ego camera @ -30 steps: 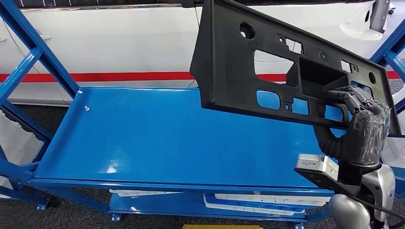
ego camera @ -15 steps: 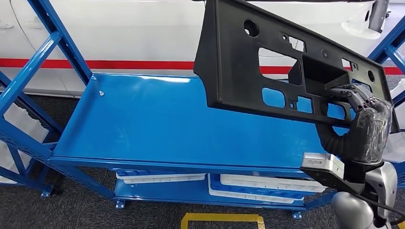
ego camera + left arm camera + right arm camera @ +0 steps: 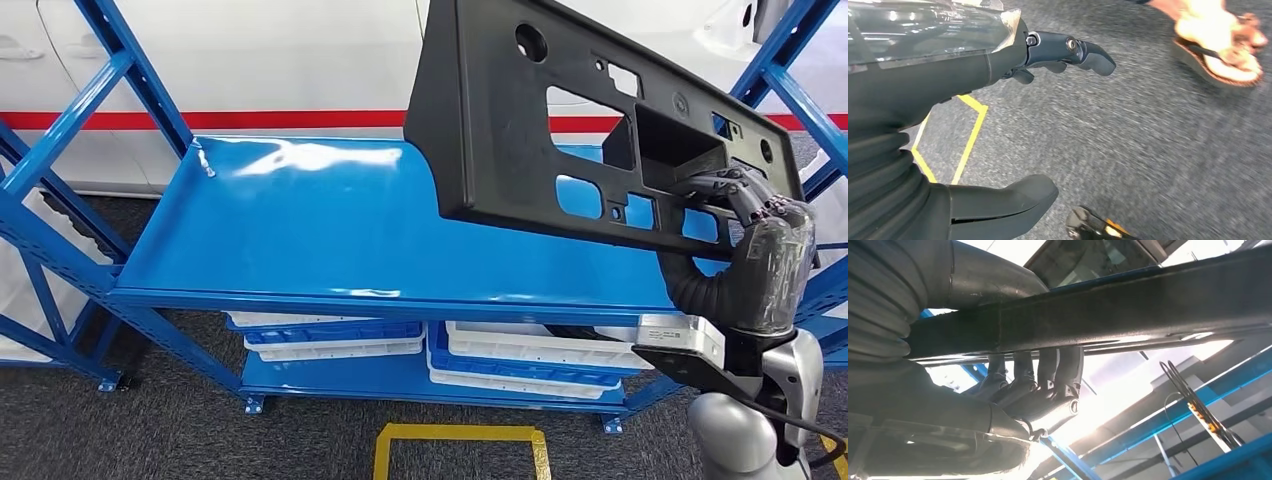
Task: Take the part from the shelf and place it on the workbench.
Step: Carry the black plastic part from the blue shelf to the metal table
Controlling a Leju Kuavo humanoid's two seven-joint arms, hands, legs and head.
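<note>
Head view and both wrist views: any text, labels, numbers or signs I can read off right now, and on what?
None can be read.
Black part: holes and cutouts, no label in view.
Blue shelf: no markings.
Grey box at the right wrist: a faint mark on its side, too small to read.
Yellow floor outline: tape lines, no text.

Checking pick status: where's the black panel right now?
Head view: black panel held up by the right hand, right side, above the blue shelf.

Bright, shelf glare, blurred floor
</note>
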